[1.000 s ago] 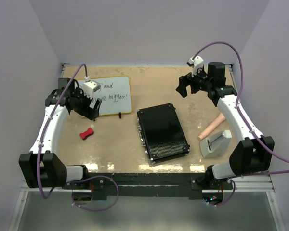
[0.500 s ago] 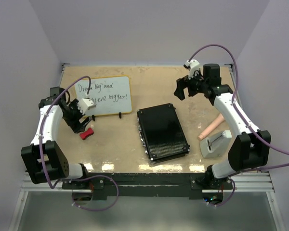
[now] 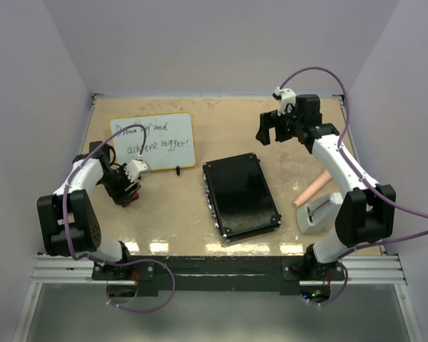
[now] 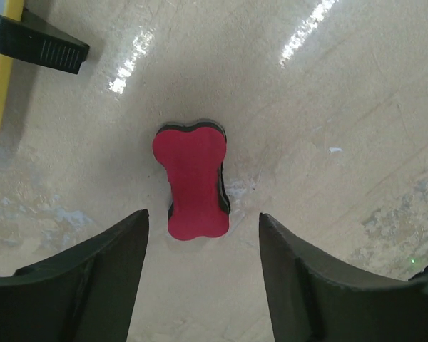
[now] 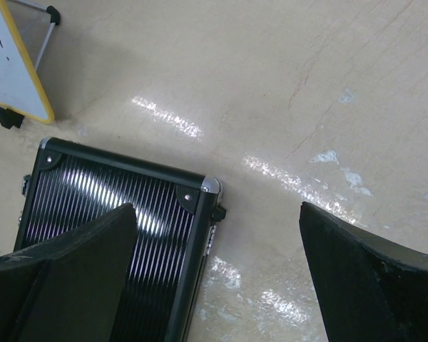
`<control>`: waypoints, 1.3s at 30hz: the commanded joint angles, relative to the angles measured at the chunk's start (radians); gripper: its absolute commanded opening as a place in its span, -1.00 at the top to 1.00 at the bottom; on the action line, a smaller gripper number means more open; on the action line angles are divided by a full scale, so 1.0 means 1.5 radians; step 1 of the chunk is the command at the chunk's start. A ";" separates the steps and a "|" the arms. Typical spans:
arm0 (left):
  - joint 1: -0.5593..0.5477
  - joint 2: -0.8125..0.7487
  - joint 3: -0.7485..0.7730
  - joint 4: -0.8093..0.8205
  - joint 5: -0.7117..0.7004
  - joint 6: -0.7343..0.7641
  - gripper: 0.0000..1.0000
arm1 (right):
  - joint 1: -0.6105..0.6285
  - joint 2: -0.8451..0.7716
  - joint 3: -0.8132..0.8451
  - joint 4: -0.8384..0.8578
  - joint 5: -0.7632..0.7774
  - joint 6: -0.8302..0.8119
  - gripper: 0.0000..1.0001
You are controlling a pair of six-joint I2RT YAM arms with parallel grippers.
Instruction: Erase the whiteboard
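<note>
Left fingers (image 4: 93,285) apart, we are aiming them at the red eraser (image 4: 192,182) near the bench's (image 3: 178,214) left edge to grab it.

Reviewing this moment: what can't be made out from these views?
Red eraser: in the top view it is nearly hidden beneath the left gripper. In the left wrist view its underside lies face down, unseen.
Whiteboard: in the right wrist view the left edge cuts it off, so only a corner shows.
Grey object: in the top view it is too small to identify.
</note>
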 commanded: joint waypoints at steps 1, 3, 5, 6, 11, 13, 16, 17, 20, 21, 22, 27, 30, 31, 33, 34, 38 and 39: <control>-0.010 0.013 -0.014 0.067 -0.008 -0.010 -0.24 | 0.002 0.011 0.040 0.010 -0.003 0.010 -0.97; -0.015 0.024 -0.010 0.074 -0.012 -0.013 -0.15 | 0.002 0.013 0.045 0.008 -0.002 0.010 -0.97; -0.020 0.031 -0.012 0.079 -0.012 -0.014 -0.10 | 0.002 0.014 0.043 0.009 -0.002 0.008 -0.97; -0.025 0.032 -0.013 0.082 -0.015 -0.015 -0.10 | 0.002 0.014 0.042 0.008 -0.002 0.007 -0.97; -0.031 0.036 -0.012 0.088 -0.016 -0.017 -0.09 | 0.002 0.014 0.039 0.007 -0.009 0.003 -0.97; -0.031 0.039 -0.015 0.093 -0.021 -0.017 -0.10 | 0.002 0.015 0.040 0.004 -0.009 0.001 -0.97; -0.031 0.042 -0.016 0.094 -0.022 -0.015 -0.10 | 0.002 0.013 0.040 0.002 -0.010 0.000 -0.97; -0.032 0.043 -0.018 0.089 -0.021 -0.014 -0.09 | 0.002 0.013 0.040 0.002 -0.009 -0.002 -0.97; -0.032 0.042 -0.023 0.088 -0.022 -0.009 -0.10 | 0.003 0.011 0.038 0.005 -0.009 -0.002 -0.97; -0.032 0.042 -0.025 0.087 -0.023 -0.009 -0.09 | 0.002 0.011 0.037 0.005 -0.012 -0.003 -0.97; -0.032 0.042 -0.027 0.088 -0.024 -0.007 -0.09 | 0.002 0.011 0.037 0.005 -0.013 -0.005 -0.97; -0.032 0.044 -0.033 0.093 -0.021 -0.012 -0.09 | 0.002 0.013 0.038 0.004 -0.012 -0.007 -0.97; -0.031 0.044 -0.031 0.091 -0.018 -0.011 -0.02 | 0.002 0.013 0.037 0.004 -0.012 -0.008 -0.97; -0.031 0.043 -0.030 0.089 -0.018 -0.010 0.05 | 0.002 0.014 0.038 0.005 -0.013 -0.008 -0.97; -0.032 0.042 -0.026 0.085 -0.017 -0.009 0.13 | 0.003 0.013 0.037 0.006 -0.014 -0.009 -0.97; -0.032 0.040 -0.024 0.083 -0.016 -0.009 0.23 | 0.003 0.013 0.037 0.006 -0.016 -0.010 -0.97; -0.032 0.035 -0.014 0.066 -0.008 -0.012 0.59 | 0.004 0.014 0.050 0.003 -0.030 -0.021 -0.97; -0.032 0.032 -0.011 0.062 -0.007 -0.014 0.65 | 0.005 0.014 0.052 0.002 -0.033 -0.032 -0.97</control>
